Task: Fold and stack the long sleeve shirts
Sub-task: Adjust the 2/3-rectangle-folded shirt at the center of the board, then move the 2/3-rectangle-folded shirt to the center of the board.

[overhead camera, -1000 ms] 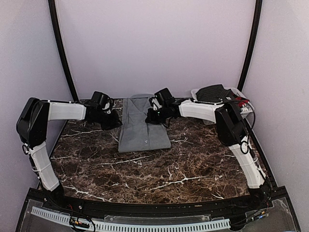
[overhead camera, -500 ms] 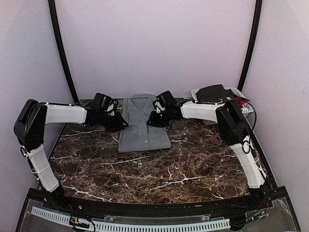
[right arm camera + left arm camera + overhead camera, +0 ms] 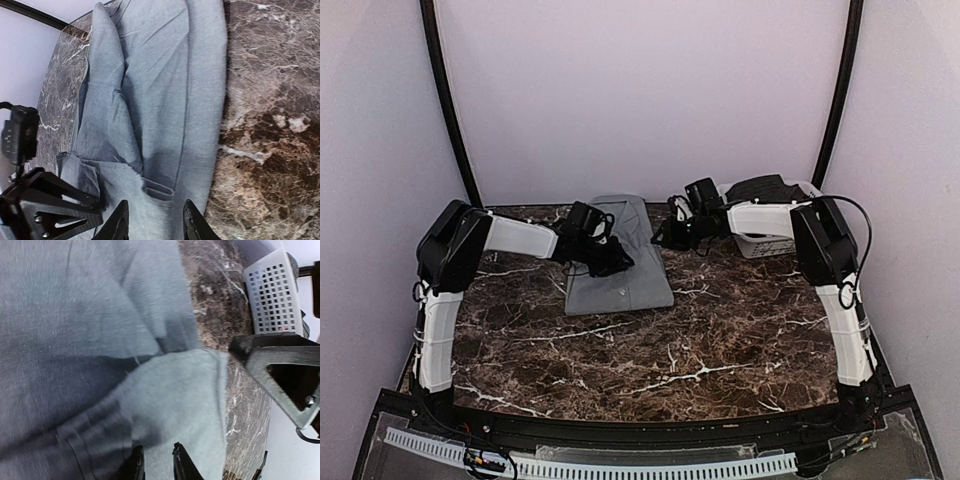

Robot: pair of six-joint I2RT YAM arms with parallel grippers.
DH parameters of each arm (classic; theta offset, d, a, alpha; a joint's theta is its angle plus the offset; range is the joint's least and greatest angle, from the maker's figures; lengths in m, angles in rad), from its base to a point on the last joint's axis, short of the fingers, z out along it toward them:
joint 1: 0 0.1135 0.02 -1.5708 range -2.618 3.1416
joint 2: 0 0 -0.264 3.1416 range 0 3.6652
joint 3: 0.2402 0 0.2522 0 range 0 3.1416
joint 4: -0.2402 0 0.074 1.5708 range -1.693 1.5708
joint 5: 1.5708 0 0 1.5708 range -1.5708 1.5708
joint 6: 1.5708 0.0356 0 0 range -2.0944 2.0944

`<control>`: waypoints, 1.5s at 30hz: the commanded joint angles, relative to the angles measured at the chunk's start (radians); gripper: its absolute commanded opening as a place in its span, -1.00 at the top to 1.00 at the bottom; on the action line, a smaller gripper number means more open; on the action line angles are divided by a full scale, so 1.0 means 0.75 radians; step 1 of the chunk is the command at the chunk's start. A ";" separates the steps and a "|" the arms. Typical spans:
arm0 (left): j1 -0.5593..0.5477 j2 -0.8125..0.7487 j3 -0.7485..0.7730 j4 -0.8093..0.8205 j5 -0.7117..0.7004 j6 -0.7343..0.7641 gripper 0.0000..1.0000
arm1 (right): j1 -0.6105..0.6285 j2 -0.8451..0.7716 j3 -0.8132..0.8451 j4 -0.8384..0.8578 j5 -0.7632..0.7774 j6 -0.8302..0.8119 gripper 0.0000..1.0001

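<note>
A plain grey long sleeve shirt lies folded into a narrow rectangle at the back middle of the marble table, collar toward the far wall. My left gripper hovers low over the shirt's left half. In the left wrist view its fingertips stand a small gap apart above a lighter folded layer of the shirt, with nothing pinched between them. My right gripper sits over the shirt's right edge. It is open in the right wrist view, above a sleeve cuff on the shirt.
A white perforated basket holding dark clothing stands at the back right corner, seen also as the basket in the left wrist view. The brown marble table stretches toward the near edge. Purple walls close in the back and sides.
My left arm has swung right, from beside the shirt's left edge to over the shirt. My right gripper has opened and drawn back to the right, to the shirt's right edge.
</note>
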 commanded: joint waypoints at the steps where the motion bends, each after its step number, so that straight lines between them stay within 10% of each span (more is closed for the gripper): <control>1: 0.007 0.122 0.090 0.030 0.080 -0.079 0.62 | -0.034 0.065 -0.002 0.007 -0.082 -0.043 0.32; 18: 0.007 0.050 0.234 -0.166 0.126 0.080 0.52 | 0.039 -0.289 -0.247 0.097 0.009 -0.011 0.41; 32: 0.001 -0.154 -0.068 -0.031 0.190 0.120 0.49 | 0.049 0.129 -0.042 0.345 -0.222 0.208 0.56; 45: -0.007 -0.128 -0.283 -0.025 0.233 0.152 0.44 | 0.030 -0.004 -0.493 0.643 -0.179 0.448 0.58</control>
